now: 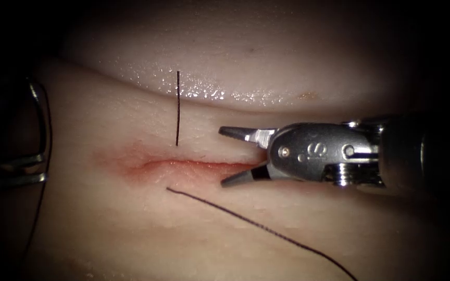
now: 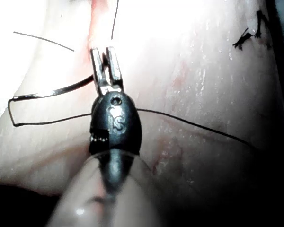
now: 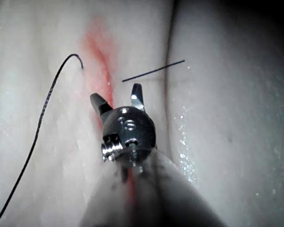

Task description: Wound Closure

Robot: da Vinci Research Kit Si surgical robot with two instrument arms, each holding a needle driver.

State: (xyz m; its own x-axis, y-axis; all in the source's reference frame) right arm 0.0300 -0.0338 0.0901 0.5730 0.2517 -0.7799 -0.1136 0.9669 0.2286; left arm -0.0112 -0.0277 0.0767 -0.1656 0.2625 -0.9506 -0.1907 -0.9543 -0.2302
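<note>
The tissue [image 1: 131, 229] has a reddened cut [image 1: 183, 165] running sideways across the middle. My right tool [image 1: 221, 156] stands open with nothing in it, one jaw on each side of the cut's right end; it is seen again [image 3: 114, 92] over the cut [image 3: 102, 61]. Far left of the cut, clear of the tissue, my left tool [image 1: 42, 167] is shut on the curved needle [image 1: 41, 117], near the end away from the thread. The wrist view shows the same grasp [image 2: 104, 51] on the needle [image 2: 52, 92]. Thread [image 1: 256, 226] leaves the tissue just below the cut.
A straight piece of thread [image 1: 177, 109] rises from the tissue just above the cut. Thread [image 1: 40, 208] trails down from the needle at the far left. A wet fold of tissue [image 1: 225, 93] lies behind the cut. Dark knotted thread ends [image 2: 248, 38] sit farther along the tissue.
</note>
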